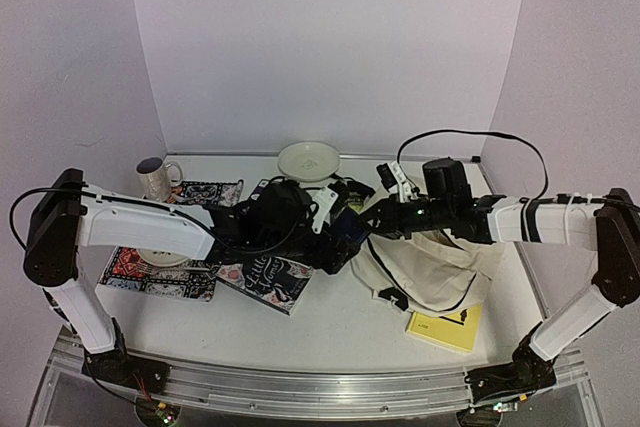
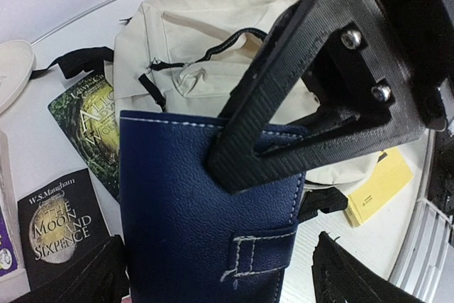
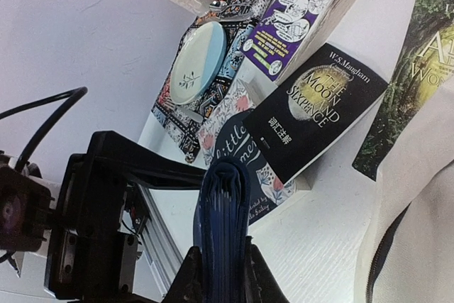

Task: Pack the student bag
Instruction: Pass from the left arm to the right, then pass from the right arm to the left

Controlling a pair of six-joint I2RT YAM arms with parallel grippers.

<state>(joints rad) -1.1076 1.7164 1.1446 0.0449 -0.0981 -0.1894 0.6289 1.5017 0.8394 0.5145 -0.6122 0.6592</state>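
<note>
Cream, black-strapped student bag (image 1: pixel 432 269) is lying slumped centre-right; right jaws are clamping the blue notebook (image 2: pixel 186 200), left jaws gaping wide.

Near edge of the white table (image 1: pixel 340 332) lies open; paperback books (image 1: pixel 265 282) crowd the left, cream fabric backpack (image 1: pixel 430 267) the right, a navy leather notebook (image 2: pixel 191 204) hangs mid-centre.
</note>
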